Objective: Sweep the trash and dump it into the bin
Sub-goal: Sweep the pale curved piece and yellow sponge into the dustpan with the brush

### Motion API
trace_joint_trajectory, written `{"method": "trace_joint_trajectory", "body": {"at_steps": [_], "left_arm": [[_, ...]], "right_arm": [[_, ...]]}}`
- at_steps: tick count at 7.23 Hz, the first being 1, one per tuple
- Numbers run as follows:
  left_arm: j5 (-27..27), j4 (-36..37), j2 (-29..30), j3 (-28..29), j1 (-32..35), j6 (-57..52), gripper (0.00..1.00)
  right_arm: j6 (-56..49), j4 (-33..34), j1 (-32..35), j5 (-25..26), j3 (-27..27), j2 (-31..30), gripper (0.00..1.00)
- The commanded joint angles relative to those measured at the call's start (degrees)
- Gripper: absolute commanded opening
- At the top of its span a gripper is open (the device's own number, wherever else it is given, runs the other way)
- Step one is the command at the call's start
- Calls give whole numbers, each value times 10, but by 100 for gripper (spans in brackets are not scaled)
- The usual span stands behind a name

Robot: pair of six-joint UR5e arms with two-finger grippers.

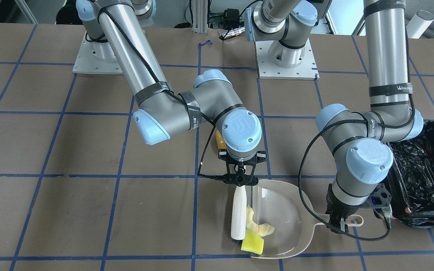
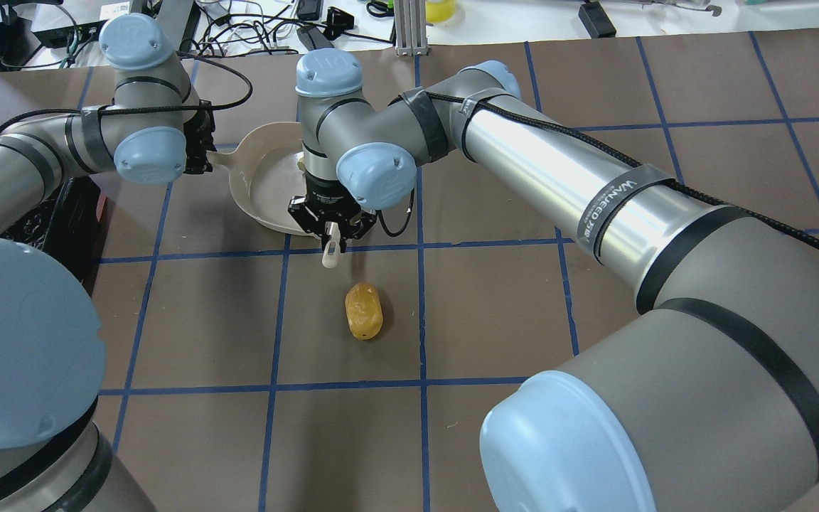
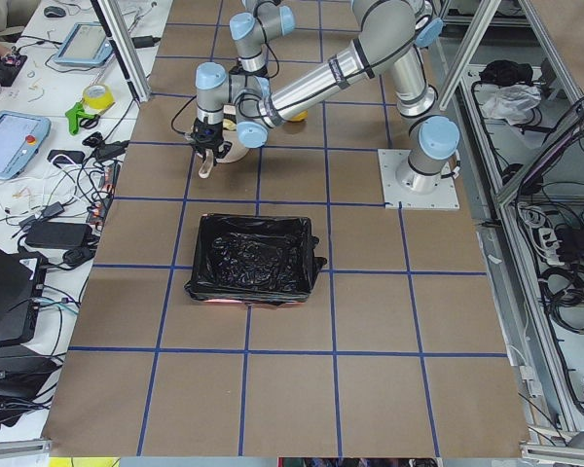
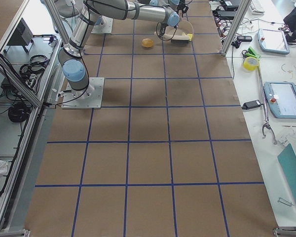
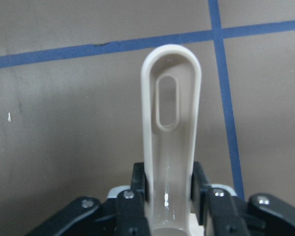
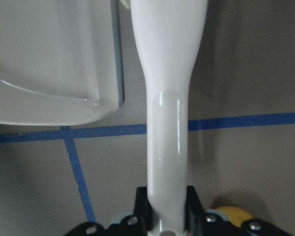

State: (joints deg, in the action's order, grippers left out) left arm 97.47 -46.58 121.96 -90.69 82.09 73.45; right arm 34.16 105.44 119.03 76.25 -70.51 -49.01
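Right gripper, lower centre, wrist vertical, pinching white brush beside dustpan. Left gripper, lower right, angled low, clamped on dustpan handle.

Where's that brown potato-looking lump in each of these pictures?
Front-facing: lump, sliver behind right arm.
Overhead: lump mid-table, below dustpan.
Exterior left: lump, orange speck right of dustpan.
Exterior right: lump top, left of dustpan.
Left wrist: absent.
Right wrist: lump at bottom-right edge.
Shared landmark: the beige dustpan.

Bright, even overhead light, soft shadows, sharp exterior views, slightly blurred wrist close-ups.
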Motion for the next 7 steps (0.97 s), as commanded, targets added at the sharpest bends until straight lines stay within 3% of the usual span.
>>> {"method": "trace_joint_trajectory", "body": {"at_steps": [1,5,7], "left_arm": [[0,0,0,1,0,-1,0],[1,0,0,1,0,-3,0],[1,0,-1,1,0,-3,0]], "right_arm": [[0,0,20,-3,29,21,0],[-8,-4,23,-29,53,23,0],[-42,-78,11,10,43,-14,0]]}}
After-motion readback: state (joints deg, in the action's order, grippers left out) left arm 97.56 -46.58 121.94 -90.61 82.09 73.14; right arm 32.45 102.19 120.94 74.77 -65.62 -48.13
